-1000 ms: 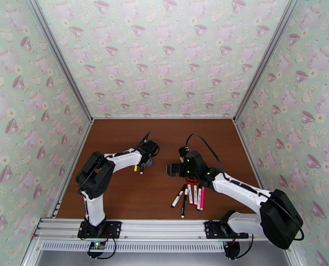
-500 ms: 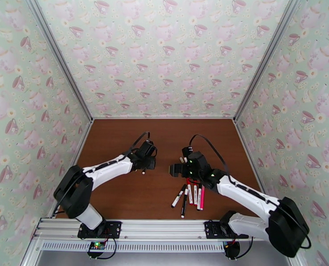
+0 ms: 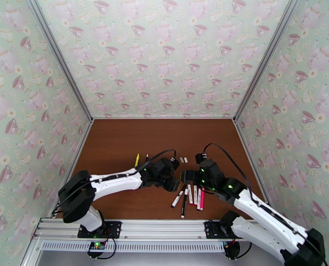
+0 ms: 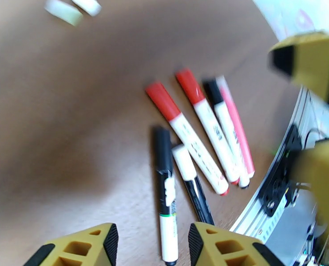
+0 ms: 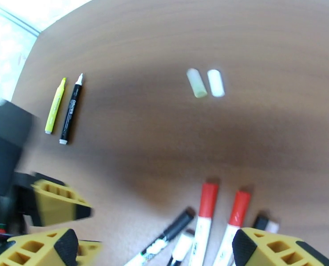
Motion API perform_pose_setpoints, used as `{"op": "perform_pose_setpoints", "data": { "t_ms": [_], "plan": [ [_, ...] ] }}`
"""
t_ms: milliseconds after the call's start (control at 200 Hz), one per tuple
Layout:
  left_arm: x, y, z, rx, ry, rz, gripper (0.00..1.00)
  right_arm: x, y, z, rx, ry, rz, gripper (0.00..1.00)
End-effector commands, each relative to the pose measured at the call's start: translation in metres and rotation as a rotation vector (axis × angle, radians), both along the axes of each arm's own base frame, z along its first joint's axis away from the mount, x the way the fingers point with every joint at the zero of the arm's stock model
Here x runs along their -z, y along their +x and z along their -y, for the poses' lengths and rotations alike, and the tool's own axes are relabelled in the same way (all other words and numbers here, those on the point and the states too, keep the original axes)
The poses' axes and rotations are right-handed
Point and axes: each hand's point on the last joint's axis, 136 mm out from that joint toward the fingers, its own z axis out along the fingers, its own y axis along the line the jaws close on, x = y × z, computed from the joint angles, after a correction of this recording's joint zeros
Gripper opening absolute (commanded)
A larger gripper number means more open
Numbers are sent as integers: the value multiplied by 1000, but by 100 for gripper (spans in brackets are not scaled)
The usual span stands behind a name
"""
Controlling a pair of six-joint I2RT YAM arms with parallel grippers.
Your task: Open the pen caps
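Hovering left fingers (image 4: 84, 247) over pens (image 4: 194, 146)

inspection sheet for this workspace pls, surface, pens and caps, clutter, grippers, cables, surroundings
surface: brown table, bare and clean where visible
job's things: pen cluster near the front, caps on as far as can be seen; yellow pen and black pen side by side further back on the left, apparently uncapped; two loose caps lying together behind the cluster
clutter: nothing seen
grippers: left gripper open, holding nothing, just above the cluster; right gripper wide open, empty, also over the cluster
cables: a black cable loops off each wrist, clear of the pens
surroundings: teacup-patterned walls on three sides, metal rail at the near edge
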Motion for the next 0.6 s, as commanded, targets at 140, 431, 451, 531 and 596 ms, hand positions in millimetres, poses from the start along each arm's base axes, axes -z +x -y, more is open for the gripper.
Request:
{"op": "perform_pose_setpoints", "data": {
  "t_ms": [140,431,451,531,596],
  "plan": [
    [17,-12,26,35,36,-52,49,13,-38,28,50,-14,-104,98],
    [35,-15,34,46,128,-58,48,11,-41,30,71,23,-94,98],
    [35,-14,34,45,133,-57,48,12,-41,30,70,23,-93,98],
    [41,-16,34,48,164,-60,45,11,-41,30,71,20,-90,98],
    [45,-15,34,45,190,-53,44,12,-41,31,72,19,-91,98]
  ]
}}
